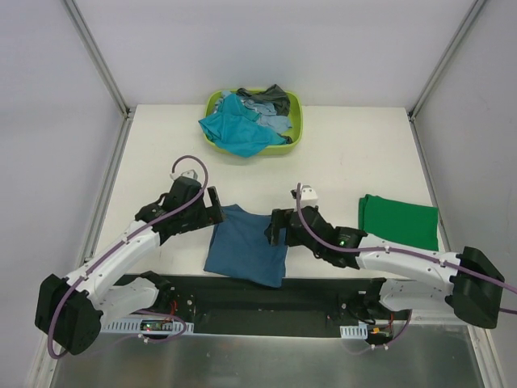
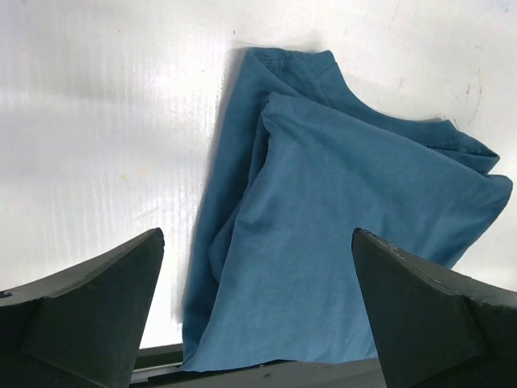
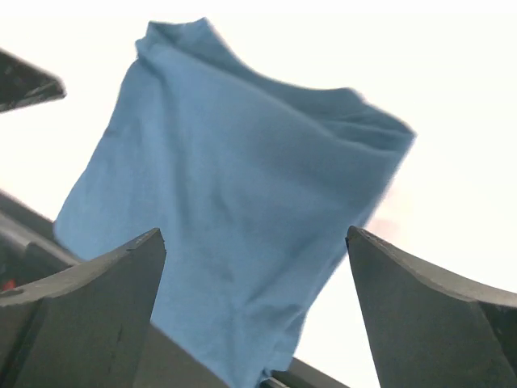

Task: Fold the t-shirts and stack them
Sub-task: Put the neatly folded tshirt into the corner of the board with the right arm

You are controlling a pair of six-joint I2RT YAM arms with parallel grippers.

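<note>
Progress call: roughly a third in. You have one green shirt folded flat on the right side of the table, alone, so no stack yet. The blue shirt lies at the near middle between the two arms, folded to a rough rectangle but skewed. The left wrist view shows a loose layer doubled over on top and the collar end bunched, so I'd call it half folded, not ready to stack. Three more sit heaped in the basket at the far edge: a teal shirt spilling over the front rim, a light blue shirt and a dark grey shirt behind it. All three are unfolded.

Claws: the left gripper hangs at the blue shirt's left top corner, jaws wide apart, nothing in them. The right gripper is at its right edge, jaws also wide apart and empty. Whether either one touches the cloth I can't tell.

Edges and room:
- The blue shirt's near hem runs onto the black strip in front of the arm bases, so expect little room on the near side.
- There's plenty of bare table between the blue shirt and the basket, and on the far left.
- The green shirt sits near the table's right edge, well apart from the blue one. You'd likely need a long carry to the right to stack.
</note>
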